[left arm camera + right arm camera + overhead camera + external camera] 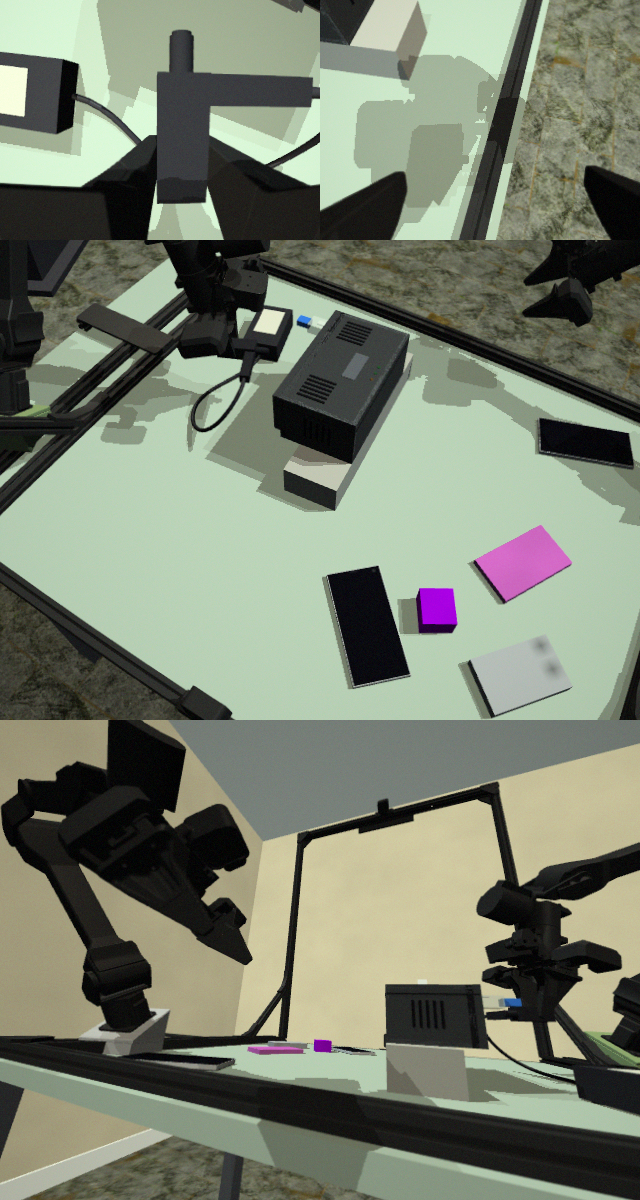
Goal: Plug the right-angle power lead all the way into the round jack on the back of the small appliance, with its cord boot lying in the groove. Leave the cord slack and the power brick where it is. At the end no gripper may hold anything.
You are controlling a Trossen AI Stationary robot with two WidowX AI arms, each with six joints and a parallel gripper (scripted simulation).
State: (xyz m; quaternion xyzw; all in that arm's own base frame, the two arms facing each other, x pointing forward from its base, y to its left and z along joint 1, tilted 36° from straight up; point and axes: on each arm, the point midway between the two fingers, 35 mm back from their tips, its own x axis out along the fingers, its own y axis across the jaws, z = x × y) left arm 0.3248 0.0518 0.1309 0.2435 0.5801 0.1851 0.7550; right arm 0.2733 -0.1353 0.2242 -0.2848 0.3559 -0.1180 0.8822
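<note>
left pincer clamping the lead, off the table.

the left gripper (235, 347) (540, 1017) (178, 143) is clamping the black right-angle power plug (250, 356) (504, 1015) (183, 90), whose round barrel is pointing free, outside any jack. plug is hanging beside the dark grey, vented box-shaped appliance (341, 364) (433, 1014). the black cord (194, 410) (522, 1067) (107, 111) is looping slackly. the right gripper (550, 296) (494, 177) is hovering, fingers apart and empty.

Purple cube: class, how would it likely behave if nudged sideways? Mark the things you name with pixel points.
The purple cube (436, 607) (322, 1045) would probably slide rather than roll, given its flat faces. It seems unlikely to tip, being about as wide as tall.
</note>
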